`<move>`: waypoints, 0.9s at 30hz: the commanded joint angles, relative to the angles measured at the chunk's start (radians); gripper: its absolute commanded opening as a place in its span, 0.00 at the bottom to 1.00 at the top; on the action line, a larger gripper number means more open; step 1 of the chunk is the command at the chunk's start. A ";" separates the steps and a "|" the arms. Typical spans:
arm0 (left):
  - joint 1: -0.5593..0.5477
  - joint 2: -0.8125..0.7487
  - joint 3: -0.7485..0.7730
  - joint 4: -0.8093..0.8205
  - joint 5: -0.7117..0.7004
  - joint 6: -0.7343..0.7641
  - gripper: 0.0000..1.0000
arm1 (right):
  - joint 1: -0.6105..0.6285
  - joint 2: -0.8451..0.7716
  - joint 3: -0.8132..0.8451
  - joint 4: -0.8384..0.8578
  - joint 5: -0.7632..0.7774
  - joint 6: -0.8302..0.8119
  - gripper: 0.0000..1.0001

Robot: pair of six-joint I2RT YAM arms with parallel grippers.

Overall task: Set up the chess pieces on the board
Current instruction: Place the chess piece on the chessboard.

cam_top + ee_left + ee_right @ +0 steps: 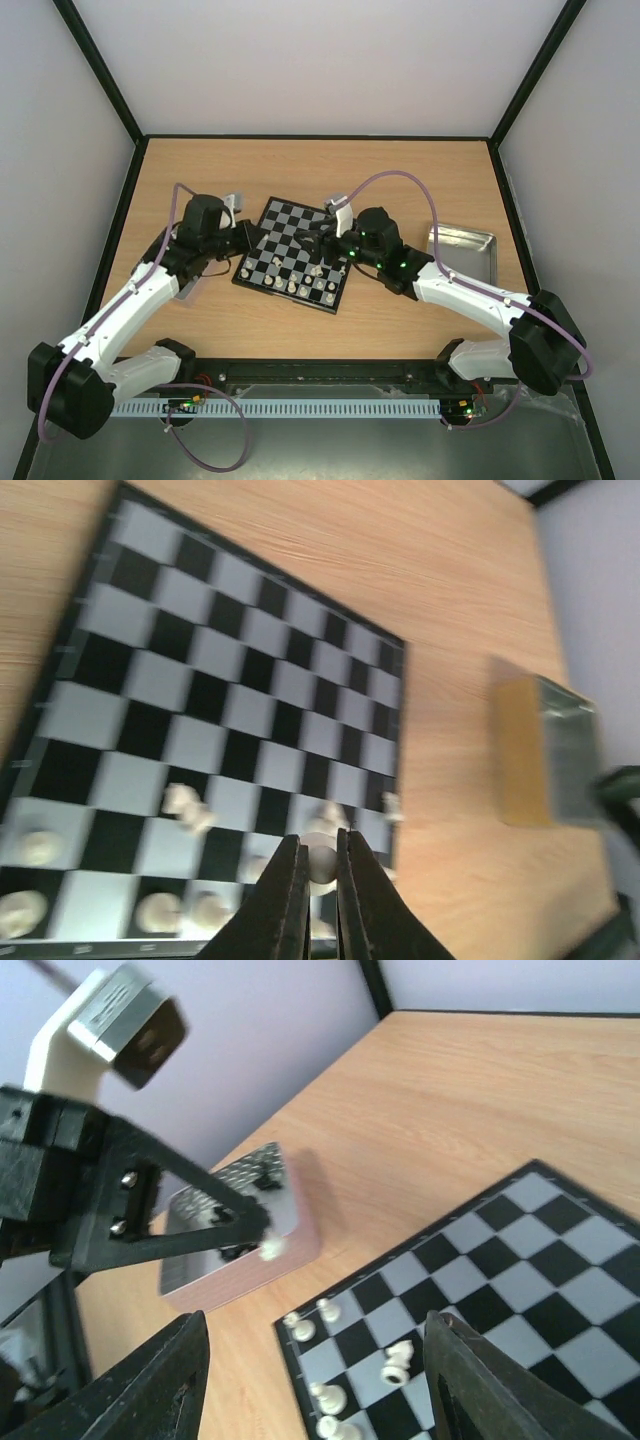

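Note:
The board [283, 232] lies at the table's middle; it also shows in the left wrist view [230, 700] and the right wrist view [520, 1290]. Several cream-white chess pieces [300, 285] stand along its near rows, and one [398, 1362] lies toppled. My left gripper [257, 240] is shut on a white piece [320, 858] and holds it above the board's left edge; the piece shows in the right wrist view [270, 1248]. My right gripper [318, 233] hangs over the board's middle, wide open and empty, with its fingers [165, 1385] far apart.
A silver tray [462, 250] sits right of the board. A second tray [235, 1235] with small black pieces [262, 1175] in it lies left of the board, under my left arm. Black-framed walls close in the table.

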 commanded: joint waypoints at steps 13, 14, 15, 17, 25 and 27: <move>-0.186 0.216 -0.032 -0.112 -0.550 0.041 0.02 | 0.000 0.026 -0.003 -0.074 0.379 0.069 0.58; -0.189 0.231 -0.033 -0.101 -0.547 0.045 0.02 | 0.000 0.027 -0.003 -0.074 0.379 0.070 0.58; -0.191 0.246 -0.037 -0.091 -0.543 0.048 0.02 | 0.000 0.031 -0.003 -0.076 0.380 0.072 0.58; -0.195 0.272 -0.054 -0.063 -0.537 0.055 0.02 | 0.000 0.038 -0.003 -0.076 0.380 0.076 0.58; -0.200 0.334 -0.088 0.010 -0.519 0.078 0.03 | -0.001 0.061 0.002 -0.079 0.376 0.086 0.58; -0.199 0.345 -0.086 0.017 -0.519 0.080 0.03 | -0.001 0.065 0.007 -0.082 0.373 0.087 0.58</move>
